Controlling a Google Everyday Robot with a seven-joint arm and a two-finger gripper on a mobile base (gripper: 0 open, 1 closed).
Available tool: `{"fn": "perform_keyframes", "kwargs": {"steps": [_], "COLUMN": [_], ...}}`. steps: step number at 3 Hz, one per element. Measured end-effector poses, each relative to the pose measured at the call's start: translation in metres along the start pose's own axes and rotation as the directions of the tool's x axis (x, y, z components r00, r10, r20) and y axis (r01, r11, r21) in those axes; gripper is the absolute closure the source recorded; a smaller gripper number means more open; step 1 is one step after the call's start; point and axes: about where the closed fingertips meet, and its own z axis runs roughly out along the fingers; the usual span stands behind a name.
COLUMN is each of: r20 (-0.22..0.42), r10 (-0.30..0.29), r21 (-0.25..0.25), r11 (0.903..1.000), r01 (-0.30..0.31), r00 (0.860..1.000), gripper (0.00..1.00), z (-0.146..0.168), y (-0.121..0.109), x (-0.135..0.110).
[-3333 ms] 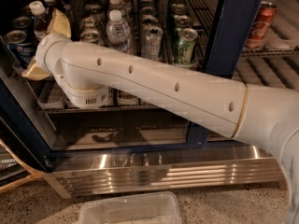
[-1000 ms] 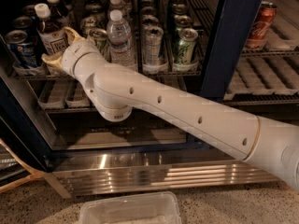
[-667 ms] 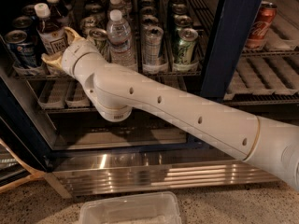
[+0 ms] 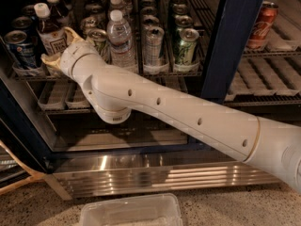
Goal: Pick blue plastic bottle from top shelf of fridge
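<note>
The blue plastic bottle (image 4: 47, 29), small with dark liquid, a white cap and a white label, stands at the left front of the top shelf (image 4: 197, 72) of the fridge (image 4: 235, 36). My gripper (image 4: 57, 48) reaches into the fridge and sits right at the bottle's lower half, partly covering the label. The bottle stands upright on the rack. My white arm crosses the view from the lower right up to the bottle.
A blue soda can (image 4: 19, 48) stands just left of the bottle. A taller water bottle (image 4: 121, 36) and rows of cans (image 4: 185, 46) stand to its right. A red can (image 4: 261, 25) sits beyond the door frame. The lower rack (image 4: 54, 95) has short trays. A clear plastic bin (image 4: 131, 213) lies on the floor.
Since 3.3 s ago my gripper has moved right from the shelf's left edge to the bottle. Over the last second nothing visibly moved.
</note>
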Motion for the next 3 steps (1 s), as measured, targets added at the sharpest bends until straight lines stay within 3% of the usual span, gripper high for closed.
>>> {"fn": "perform_keyframes", "kwargs": {"steps": [1, 2, 3], "r20": [-0.002, -0.002, -0.010], "r10": [-0.009, -0.032, -0.051], "r21": [0.006, 0.012, 0.019], "r11": [0.9999, 0.9994, 0.9985], "r01": [0.009, 0.032, 0.051], "r00": [1.000, 0.999, 0.999], "gripper": [0.60, 0.50, 0.48], "z": [0.001, 0.018, 0.036], "y": [-0.001, 0.001, 0.002], "x": [0.000, -0.003, -0.003]}}
